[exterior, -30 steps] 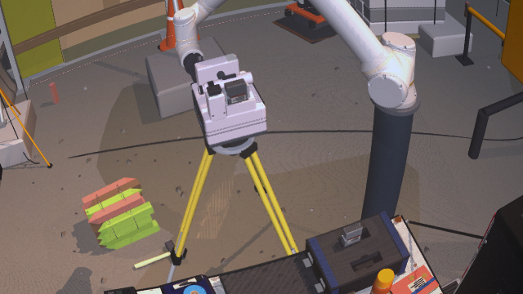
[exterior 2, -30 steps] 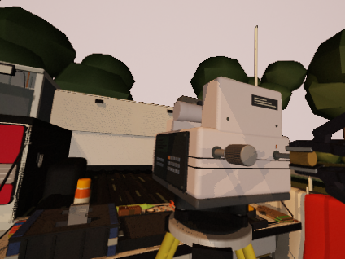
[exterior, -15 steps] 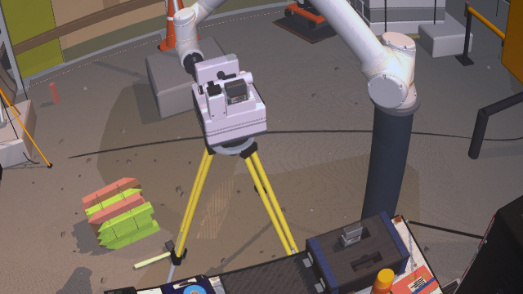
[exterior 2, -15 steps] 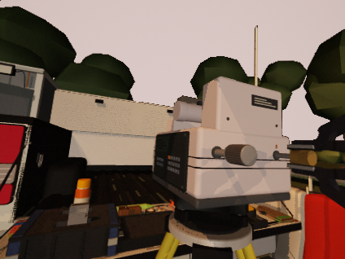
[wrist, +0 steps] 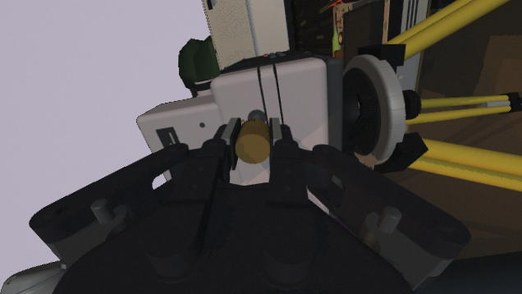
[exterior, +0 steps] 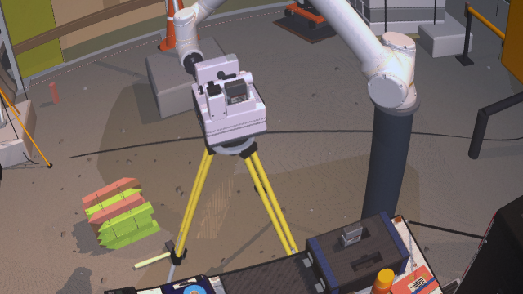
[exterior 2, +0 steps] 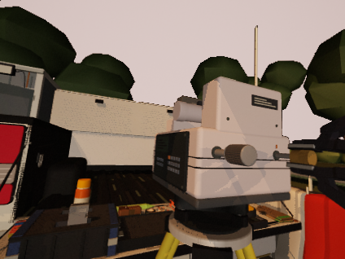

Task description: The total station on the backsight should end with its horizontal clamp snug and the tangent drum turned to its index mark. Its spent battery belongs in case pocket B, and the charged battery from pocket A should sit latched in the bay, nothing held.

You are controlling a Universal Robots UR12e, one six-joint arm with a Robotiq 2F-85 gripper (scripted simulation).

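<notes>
A brass-coloured knurled knob (wrist: 253, 141) sticks out from the side of the white total station (exterior: 229, 102), which sits on a yellow tripod (exterior: 229, 204). The knob (exterior 2: 303, 157) is gripped by my closed gripper (wrist: 253, 139), which reaches the instrument from its far side. A grey knurled knob (exterior 2: 240, 155) sits beside it on the same face. A battery (exterior: 236, 90) sits in the bay on top of the station. The open case (exterior: 357, 251) lies on the table near the tripod, with another battery (exterior: 351, 234) upright in one pocket and the other pocket (exterior: 366, 261) empty.
Behind the station stand a grey concrete block (exterior: 171, 81) and an orange cone (exterior: 171, 24). My arm's pedestal (exterior: 386, 163) rises right of the tripod. Coloured stakes (exterior: 120, 212) and a hammer (exterior: 157, 257) lie on the ground to the left.
</notes>
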